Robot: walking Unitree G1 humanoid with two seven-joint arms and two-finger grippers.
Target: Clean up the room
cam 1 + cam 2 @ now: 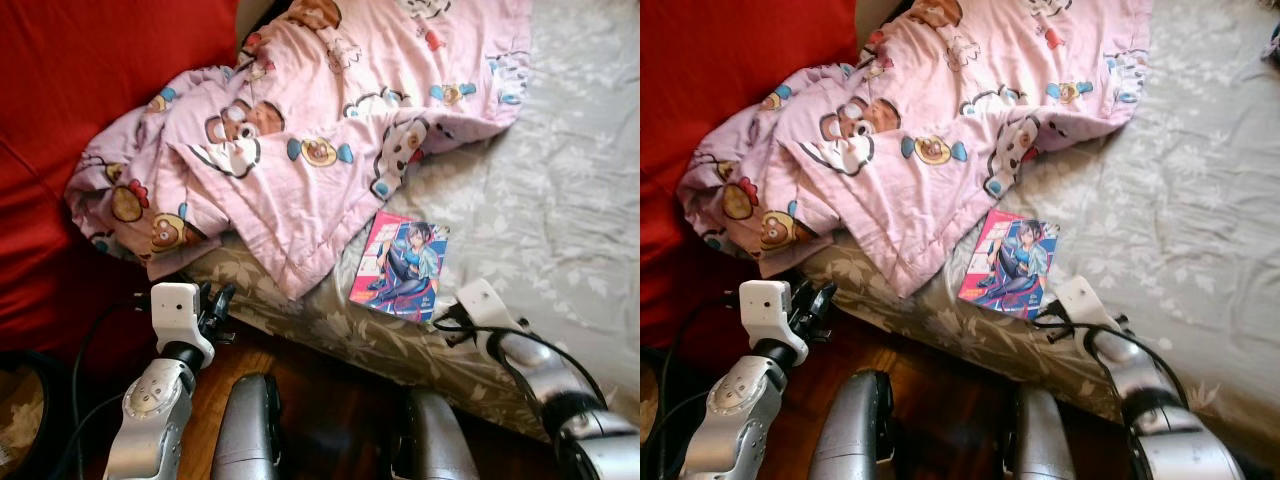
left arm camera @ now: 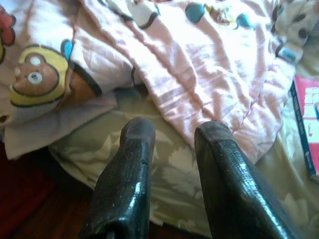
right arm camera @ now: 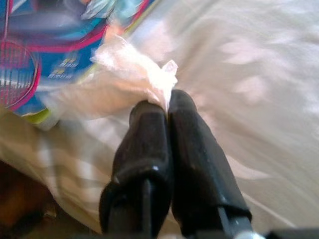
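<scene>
A pink cartoon-print blanket (image 1: 320, 110) lies crumpled across the near corner of the bed (image 1: 560, 200). Beside it on the grey floral sheet rests a manga book (image 1: 402, 263) with a blue and pink cover. My right gripper (image 3: 167, 104) is at the book's near corner, shut on a crumpled white wrapper (image 3: 134, 74) that sticks out past its fingertips. My left gripper (image 2: 172, 132) is open, low at the bed's edge just below the blanket's hem, with nothing between its fingers (image 1: 215, 300).
A large red cushion or sofa (image 1: 90, 80) rises at the left, against the blanket. Dark wooden floor (image 1: 330, 400) lies between me and the bed. A dark round container (image 1: 20, 400) sits at the lower left. Bare sheet stretches to the right.
</scene>
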